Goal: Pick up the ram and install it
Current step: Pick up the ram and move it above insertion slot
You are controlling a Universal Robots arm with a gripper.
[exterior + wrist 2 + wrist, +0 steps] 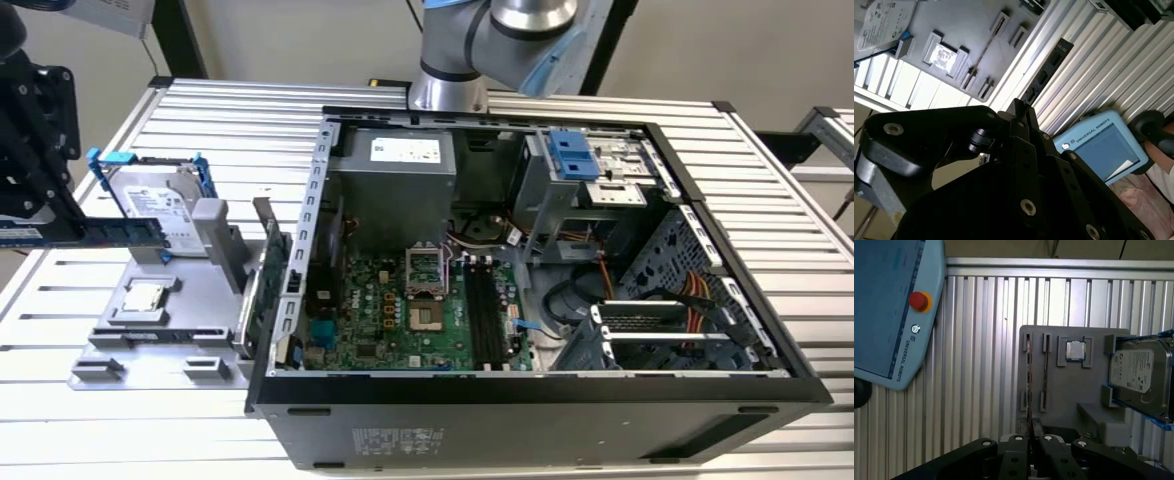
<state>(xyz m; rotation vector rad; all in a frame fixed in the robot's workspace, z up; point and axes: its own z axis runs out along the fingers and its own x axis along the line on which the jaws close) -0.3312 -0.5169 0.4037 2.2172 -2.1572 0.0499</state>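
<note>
The ram (pixel 114 233) is a thin blue stick held level over the table at the exterior view's left, in front of the hard drive. My black gripper (pixel 47 222) is shut on its middle. In the first wrist view the ram (pixel 1029 385) shows edge-on, running out from between my fingertips of the gripper (pixel 1030 439) over the grey holder. In the second wrist view it is a dark strip (pixel 1050 69) beyond the gripper (pixel 1021 107).
The grey holder (pixel 160 330) carries a processor chip (pixel 144 297), a silver hard drive (pixel 154 190) in a blue frame and an upright green card (pixel 274 265). The open computer case (pixel 534 260) shows its motherboard slots (pixel 483 312). A blue teach pendant (pixel 894 315) is above the slatted table.
</note>
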